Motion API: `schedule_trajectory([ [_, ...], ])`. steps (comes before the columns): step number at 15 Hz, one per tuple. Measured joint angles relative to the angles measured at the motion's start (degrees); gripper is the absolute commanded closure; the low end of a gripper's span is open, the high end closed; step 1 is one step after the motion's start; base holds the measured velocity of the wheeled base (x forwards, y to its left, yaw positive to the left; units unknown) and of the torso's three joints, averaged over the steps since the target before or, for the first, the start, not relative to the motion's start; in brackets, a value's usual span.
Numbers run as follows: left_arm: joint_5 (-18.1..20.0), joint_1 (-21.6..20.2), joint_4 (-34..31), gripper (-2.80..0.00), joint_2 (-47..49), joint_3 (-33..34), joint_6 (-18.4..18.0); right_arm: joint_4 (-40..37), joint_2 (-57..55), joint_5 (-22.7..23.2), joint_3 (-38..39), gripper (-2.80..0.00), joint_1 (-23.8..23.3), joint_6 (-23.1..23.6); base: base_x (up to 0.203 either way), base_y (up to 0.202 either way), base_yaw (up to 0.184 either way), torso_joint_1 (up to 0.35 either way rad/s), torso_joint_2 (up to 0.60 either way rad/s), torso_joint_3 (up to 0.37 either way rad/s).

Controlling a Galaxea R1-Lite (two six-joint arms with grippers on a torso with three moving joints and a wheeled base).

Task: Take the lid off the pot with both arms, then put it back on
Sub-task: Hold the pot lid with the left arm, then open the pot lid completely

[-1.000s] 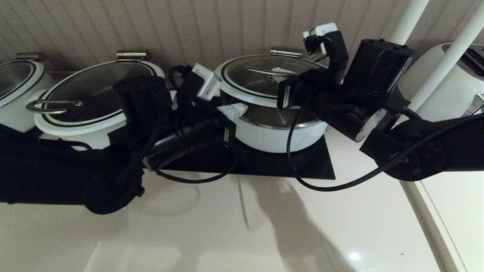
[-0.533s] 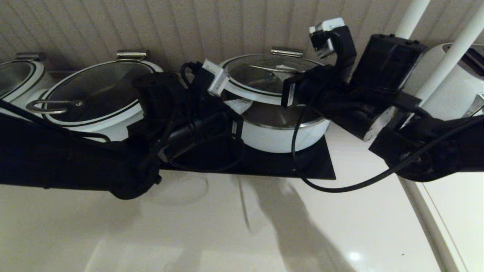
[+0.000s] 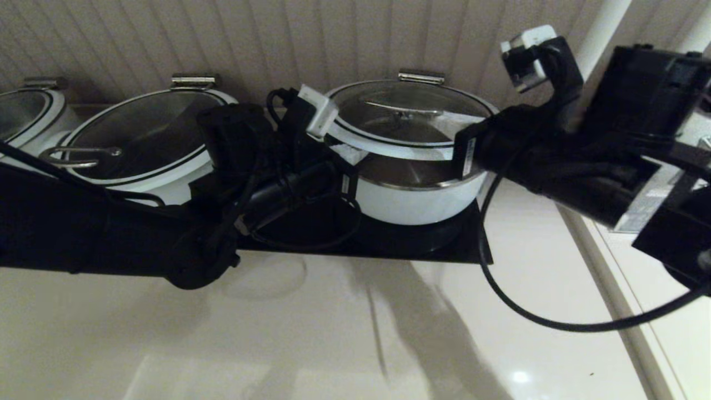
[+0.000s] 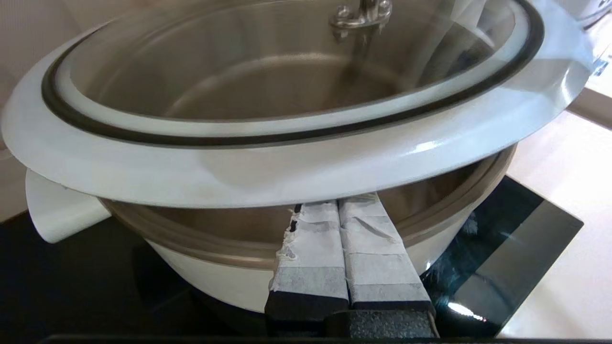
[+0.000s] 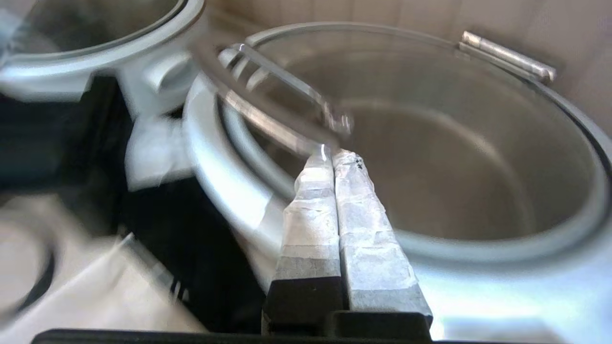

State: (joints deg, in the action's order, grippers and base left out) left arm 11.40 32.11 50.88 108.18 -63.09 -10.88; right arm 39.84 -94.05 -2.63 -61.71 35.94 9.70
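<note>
The deep white pot (image 3: 411,203) stands on a black plate. Its glass lid (image 3: 405,119) sits tilted above it, and the steel lining shows in the gap under the white rim. My left gripper (image 3: 349,154) is shut, with its cloth-covered fingers under the lid's left rim. The left wrist view shows the rim (image 4: 287,167) lying on the fingertips (image 4: 311,215), above the pot (image 4: 215,282). My right gripper (image 3: 447,118) is shut and lies over the lid's right side. In the right wrist view its tips (image 5: 332,155) are near the steel bar handle (image 5: 277,95).
A wider white pot with a loop-handle lid (image 3: 133,150) stands close on the left, with another (image 3: 22,116) at the far left. The black plate (image 3: 444,247) lies on a pale counter (image 3: 333,333). A ribbed wall is right behind. A black cable (image 3: 527,314) hangs from the right arm.
My right arm has drawn back to the right, so its fingers now lie over the lid's right side. My left arm moved in and still holds the left rim up.
</note>
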Motion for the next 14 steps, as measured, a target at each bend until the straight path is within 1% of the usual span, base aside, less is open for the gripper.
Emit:
schedule_trajectory([
  [2,0.0,0.0,0.0,0.0,0.1,0.0,-0.1,-2.1,4.9,0.1,4.8,0.0,0.0,0.0,0.0,0.0,0.0,0.0,0.0,0.0],
  [5,0.0,0.0,0.1,0.0,0.5,-0.1,-1.5,-6.2,13.8,0.1,10.9,0.0,0.0,-0.4,0.0,0.0,0.0,0.0,0.0,0.0],
  [9,0.0,0.0,0.3,0.0,0.9,-0.3,-1.5,-11.7,25.1,0.1,20.1,0.0,-0.1,-1.2,0.0,0.0,0.0,0.0,0.0,0.0],
  [12,0.0,0.0,0.0,0.0,1.5,-2.6,-1.5,-12.0,30.2,0.1,27.6,0.0,-0.1,-2.9,0.0,0.0,0.0,0.0,0.0,0.0],
  [14,0.0,-0.2,-0.2,0.0,2.0,-4.2,-1.5,-11.9,31.7,0.2,31.1,0.0,-0.1,-4.4,0.0,0.0,0.0,0.0,0.0,0.0],
])
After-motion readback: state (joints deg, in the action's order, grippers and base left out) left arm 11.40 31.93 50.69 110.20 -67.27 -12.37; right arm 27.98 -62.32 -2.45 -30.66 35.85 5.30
